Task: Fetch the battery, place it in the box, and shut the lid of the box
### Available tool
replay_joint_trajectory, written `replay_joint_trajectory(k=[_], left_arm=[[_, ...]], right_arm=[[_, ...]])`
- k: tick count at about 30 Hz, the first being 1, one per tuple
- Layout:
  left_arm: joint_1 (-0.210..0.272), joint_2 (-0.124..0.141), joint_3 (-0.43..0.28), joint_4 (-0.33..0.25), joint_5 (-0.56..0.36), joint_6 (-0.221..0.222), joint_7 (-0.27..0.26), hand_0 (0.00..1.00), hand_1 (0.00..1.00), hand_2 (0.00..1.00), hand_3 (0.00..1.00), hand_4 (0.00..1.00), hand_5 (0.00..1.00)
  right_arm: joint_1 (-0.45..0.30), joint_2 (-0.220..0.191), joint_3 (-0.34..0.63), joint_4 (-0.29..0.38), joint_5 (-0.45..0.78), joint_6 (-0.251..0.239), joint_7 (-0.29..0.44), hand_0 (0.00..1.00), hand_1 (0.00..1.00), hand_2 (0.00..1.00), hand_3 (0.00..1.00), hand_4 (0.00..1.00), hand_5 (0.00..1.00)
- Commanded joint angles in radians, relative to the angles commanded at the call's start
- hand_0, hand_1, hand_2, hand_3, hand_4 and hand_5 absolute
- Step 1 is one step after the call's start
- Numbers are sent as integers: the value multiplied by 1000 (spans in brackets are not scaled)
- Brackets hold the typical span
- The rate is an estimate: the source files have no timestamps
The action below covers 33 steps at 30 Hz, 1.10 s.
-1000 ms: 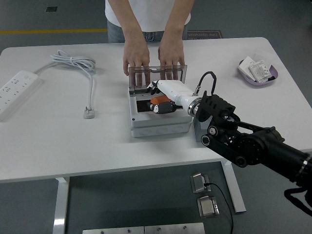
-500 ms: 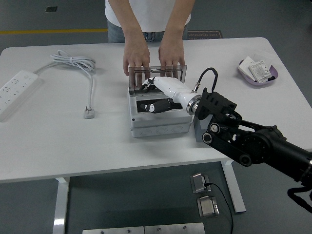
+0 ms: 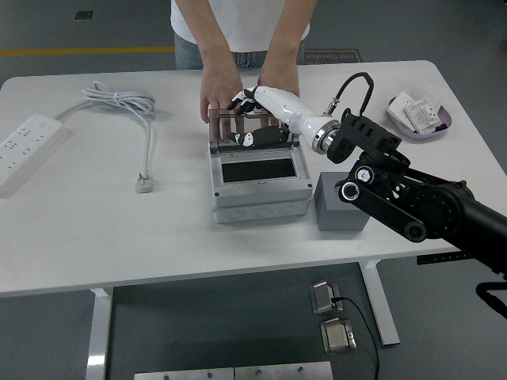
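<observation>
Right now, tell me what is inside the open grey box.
The grey box shows a dark rectangular recess; no orange battery is visible in it. The right hand is at the upright lid, which the person's hands steady, hiding the rear.

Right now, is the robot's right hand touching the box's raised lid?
Touching. The head view shows the right hand at the upright transparent lid, its fingers over the lid's top edge and thumb in front, with no visible gap.
</observation>
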Motion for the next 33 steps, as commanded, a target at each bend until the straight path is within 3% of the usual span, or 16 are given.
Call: replay_joint_trajectory(k=[7,13,24,33], left_arm=[[-4,5,-6,-1,7,0,4,669,722,684,627,637,188],[-8,6,-10,-2,9,1,6,669,722,684,627,636,186],[-12,4,-9,-2,9,0,5,669,723,684,627,636,186],[-8,2,-7,-2,5,1,4,669,722,684,627,636,186]], right_arm=[[101,-2,-70,-139,93,3,35,722,704,687,725,801,379],[128,4,-138,-211,117,-9,51,722,704,686,722,799,374],[103,17,-198,-212,99,-16,50,716,703,686,716,803,379],[87,-9,-198,-124,56,-20,35,720,702,684,715,804,392]])
